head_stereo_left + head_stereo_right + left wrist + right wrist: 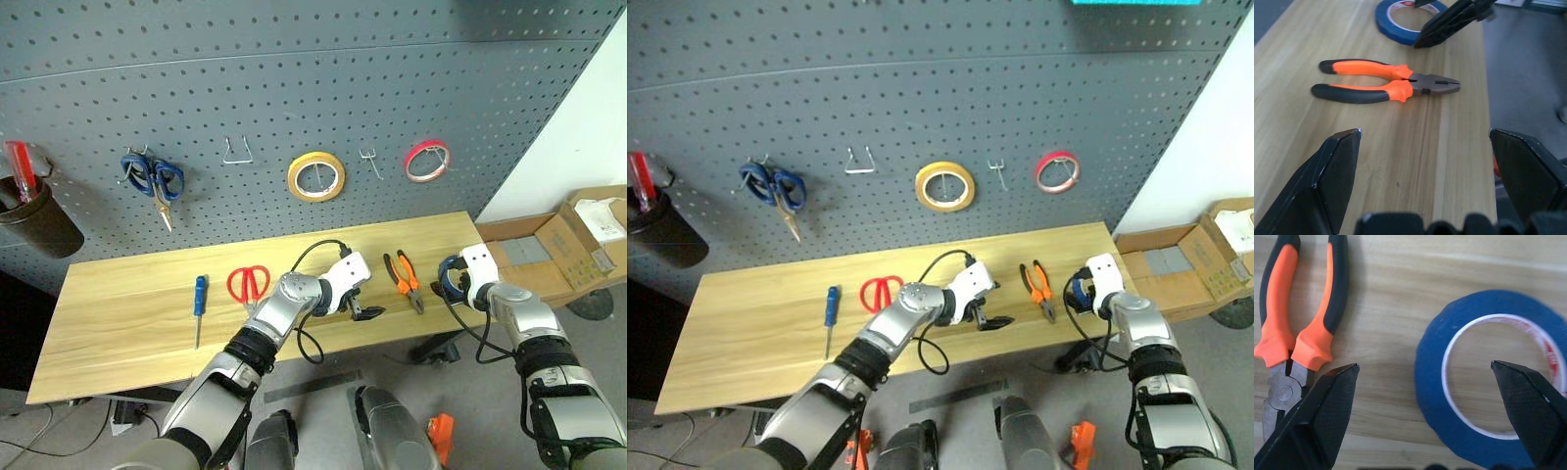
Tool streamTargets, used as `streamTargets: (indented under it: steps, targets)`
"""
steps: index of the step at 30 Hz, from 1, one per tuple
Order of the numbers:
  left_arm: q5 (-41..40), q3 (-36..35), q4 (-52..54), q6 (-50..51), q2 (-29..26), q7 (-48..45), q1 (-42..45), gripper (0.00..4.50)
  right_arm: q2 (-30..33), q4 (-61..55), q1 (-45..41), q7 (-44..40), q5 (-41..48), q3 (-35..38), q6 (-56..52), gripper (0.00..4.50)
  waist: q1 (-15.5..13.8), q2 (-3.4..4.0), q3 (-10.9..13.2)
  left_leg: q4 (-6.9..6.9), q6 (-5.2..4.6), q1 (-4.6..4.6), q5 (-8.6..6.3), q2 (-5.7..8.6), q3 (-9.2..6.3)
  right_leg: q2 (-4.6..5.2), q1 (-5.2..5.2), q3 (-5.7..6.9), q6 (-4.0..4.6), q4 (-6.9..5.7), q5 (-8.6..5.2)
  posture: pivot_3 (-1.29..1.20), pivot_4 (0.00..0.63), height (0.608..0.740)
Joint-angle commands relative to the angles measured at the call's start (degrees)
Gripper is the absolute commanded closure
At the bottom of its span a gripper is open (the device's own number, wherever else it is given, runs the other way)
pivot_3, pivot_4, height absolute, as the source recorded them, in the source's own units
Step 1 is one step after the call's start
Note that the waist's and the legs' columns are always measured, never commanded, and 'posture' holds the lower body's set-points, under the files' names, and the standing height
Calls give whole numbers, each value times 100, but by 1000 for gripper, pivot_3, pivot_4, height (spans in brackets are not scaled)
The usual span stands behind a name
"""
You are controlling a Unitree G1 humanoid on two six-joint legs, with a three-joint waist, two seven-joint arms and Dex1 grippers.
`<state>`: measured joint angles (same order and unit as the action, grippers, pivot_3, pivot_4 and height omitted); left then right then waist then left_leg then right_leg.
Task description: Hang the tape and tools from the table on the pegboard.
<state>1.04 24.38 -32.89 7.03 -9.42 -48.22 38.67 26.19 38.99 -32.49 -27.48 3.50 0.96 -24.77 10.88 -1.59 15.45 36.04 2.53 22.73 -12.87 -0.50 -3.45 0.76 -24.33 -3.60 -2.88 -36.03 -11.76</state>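
On the light wooden table [127, 323] lie a blue-handled screwdriver [200, 299], red-handled scissors [249, 284] and orange-and-black pliers [404, 281]. The blue tape [1435, 382] lies flat near the table's right end, just right of the pliers [1303, 308]. My right gripper [453, 284] hovers open right over the tape, one finger above its hole. My left gripper [364, 313] is open and empty near the table's front edge, pointing right toward the pliers [1386, 87]. The dark grey pegboard [294, 78] rises behind the table.
On the pegboard hang blue-handled scissors [153, 178], a yellow roll [315, 176] and a pink-red roll [427, 161], with bare hooks [237, 152] [370, 162] between them. A black cup [34, 211] holds a red screwdriver at far left. Cardboard boxes [568, 245] sit on the floor at right.
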Motion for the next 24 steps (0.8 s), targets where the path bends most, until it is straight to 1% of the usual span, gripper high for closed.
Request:
streamTargets:
  steps: [1, 4, 7, 8, 10, 11, 16, 18, 20, 21, 23, 24]
  targets:
    - [67, -22, -87, -253, 116, -119, 154, 31, 40, 177, -166, -91, 86, 154, 63, 0, 2, -6, 28, 1, -3, -1, -2, 2, 8, 3, -1, -9, -6, 0, 0, -220, 302, 740]
    - [94, -79, -300, -344, 202, -157, 312, 31, 56, 548, -309, -193, 83, 157, 101, 0, 13, -25, 89, 5, -10, -9, -6, 5, 33, 5, -1, -34, -18, 2, 4, -212, 313, 740]
    - [100, -128, -401, -399, 243, -214, 403, 31, 3, 1003, -505, -163, 316, 441, -101, 0, 21, -28, 119, 6, -10, -9, -6, 6, 39, 4, -2, -44, -25, 2, 8, -201, 315, 740]
    - [92, -151, -418, -394, 263, -211, 421, 5, 11, 1107, -534, -179, 306, 447, -43, 175, 21, -33, 125, 6, -11, -9, -6, 6, 40, 4, -2, -45, -26, 2, 8, -198, 313, 740]
    - [15, -239, -419, -294, 328, -191, 449, 0, 28, 1267, -578, -225, 286, 449, 40, 535, 18, -38, 128, 5, -11, -9, -7, 5, 41, 4, -2, -45, -26, 2, 8, -198, 310, 740]
    - [-6, -278, -411, -257, 354, -193, 459, 0, 33, 1327, -598, -243, 275, 455, 68, 839, 19, -39, 128, 5, -11, -9, -7, 5, 40, 4, -2, -45, -26, 3, 8, -198, 310, 740]
    - [36, -374, -388, -216, 402, -225, 476, 0, 55, 1530, -669, -335, 163, 409, 261, 2510, 22, -42, 130, 5, -12, -10, -7, 5, 41, 4, -2, -46, -27, 4, 8, -194, 303, 740]
    - [25, -418, -406, -189, 418, -216, 483, 0, 53, 1577, -687, -363, 115, 371, 350, 3279, 24, -42, 130, 5, -12, -11, -7, 5, 42, 3, -2, -46, -27, 4, 8, -193, 301, 740]
    - [5, -475, -408, -141, 442, -219, 492, 0, 51, 1599, -698, -349, 29, 304, 492, 3851, 26, -42, 130, 5, -12, -11, -7, 5, 42, 3, -2, -46, -27, 4, 8, -196, 296, 740]
    - [4, -497, -393, -125, 452, -222, 489, 0, 55, 1606, -703, -291, -17, 281, 573, 4076, 26, -42, 130, 5, -12, -11, -7, 5, 42, 3, -2, -46, -28, 4, 8, -196, 294, 740]
    - [9, -535, -390, -145, 475, -225, 472, 0, 51, 1600, -715, -192, -46, 301, 658, 4085, 26, -42, 129, 5, -12, -11, -7, 5, 42, 3, -2, -47, -29, 4, 9, -201, 285, 740]
    - [-14, -550, -288, -128, 480, -251, 402, 0, 80, 1415, -633, -121, -145, 232, 727, 4086, 26, -42, 129, 6, -12, -11, -7, 5, 43, 3, -2, -47, -30, 4, 10, -206, 276, 740]
